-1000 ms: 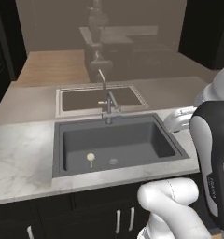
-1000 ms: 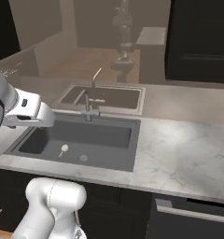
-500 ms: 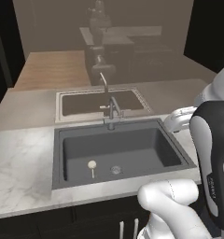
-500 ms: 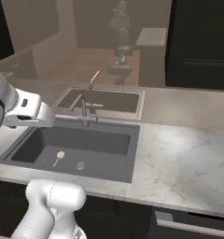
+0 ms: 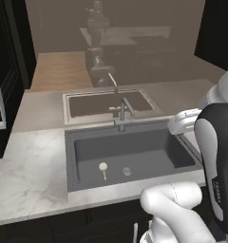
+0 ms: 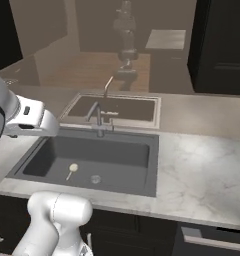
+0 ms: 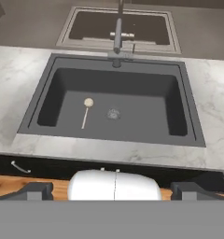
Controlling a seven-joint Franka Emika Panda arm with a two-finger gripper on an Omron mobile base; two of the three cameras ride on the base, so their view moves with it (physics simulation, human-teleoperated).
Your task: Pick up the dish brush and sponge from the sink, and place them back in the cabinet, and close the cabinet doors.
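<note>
The dish brush (image 7: 87, 103) lies on the floor of the dark grey sink (image 7: 44, 100), left of the drain, its cream head toward the faucet and its thin handle toward the front rim. It also shows as the dish brush (image 5: 103, 167) and the dish brush (image 6: 72, 169) in the sink (image 5: 71, 159) (image 6: 144, 172). My gripper (image 7: 114, 191) hangs open and empty, high above the sink's front edge. The sponge is out of view. A black cabinet door (image 5: 5, 71) with a silver bar handle stands at the far left.
A grey faucet (image 7: 117, 39) (image 5: 122, 113) rises at the sink's back rim, with a beige-rimmed mirrored basin (image 5: 106, 102) behind it. Marble counter (image 5: 25, 171) (image 6: 202, 170) runs to both sides. Low black cabinet fronts (image 7: 20, 165) sit below. A tall black unit (image 6: 222, 45) stands at the back right.
The whole picture has shifted, so the base has driven; the sink now sits closer and further right in the left base view. The brush has stayed put and the gripper stays open.
</note>
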